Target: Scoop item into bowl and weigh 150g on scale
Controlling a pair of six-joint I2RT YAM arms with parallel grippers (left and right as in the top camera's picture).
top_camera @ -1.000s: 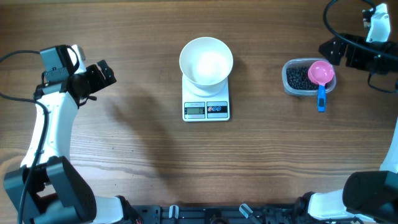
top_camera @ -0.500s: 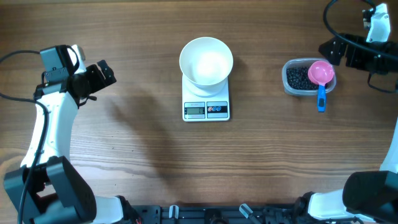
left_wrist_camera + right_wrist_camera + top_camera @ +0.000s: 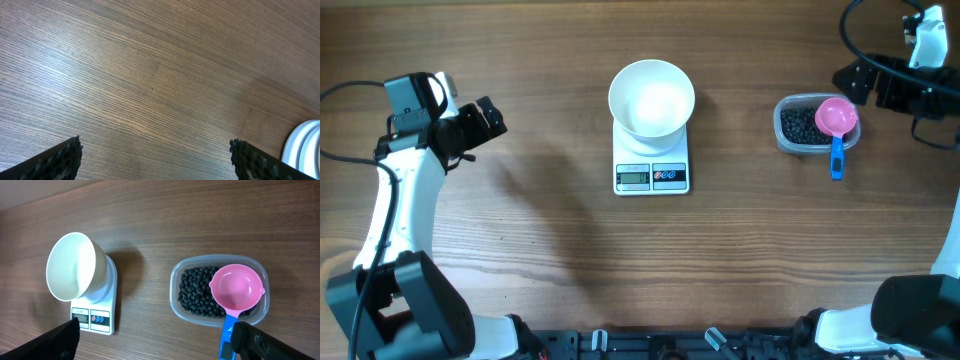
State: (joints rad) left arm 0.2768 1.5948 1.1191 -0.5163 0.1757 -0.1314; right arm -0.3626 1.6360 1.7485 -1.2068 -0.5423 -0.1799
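Two arms stood at the wooden desk point(image 3: 550, 240), and both had their fingers spread wide with nothing between them. The left pincer point(image 3: 483, 118) hovered over the left side of the desk, well apart from everything else; its wrist camera showed bare wood grain between the two dark ridged fingertips point(image 3: 62, 159). The right pincer point(image 3: 852, 80) hung near the far right corner of the desk, just beyond the tub point(image 3: 779, 130), its jaws likewise apart and clear of every object.

The scale point(image 3: 651, 168) lay near the middle of the desk, somewhat toward the far edge, its display point(image 3: 633, 178) and two buttons point(image 3: 669, 176) facing the near edge. The bowl point(image 3: 651, 98) sat upright on the scale's rear part, overhanging the platform on the far side and on both flanks; its inside showed plain white. The digits on the display were too small to read.

The beads point(image 3: 798, 124) lay in the clear plastic tub toward the right edge of the desk, well apart from the scale. They covered its floor as a dark, loose layer. A pink scoop point(image 3: 837, 116) rested across the tub's right half, cup upward, on the beads and the rim, and its blue handle point(image 3: 836, 160) reached over the tub's near rim toward the near edge of the desk. Whether the handle's tip touched the wood could not be told.
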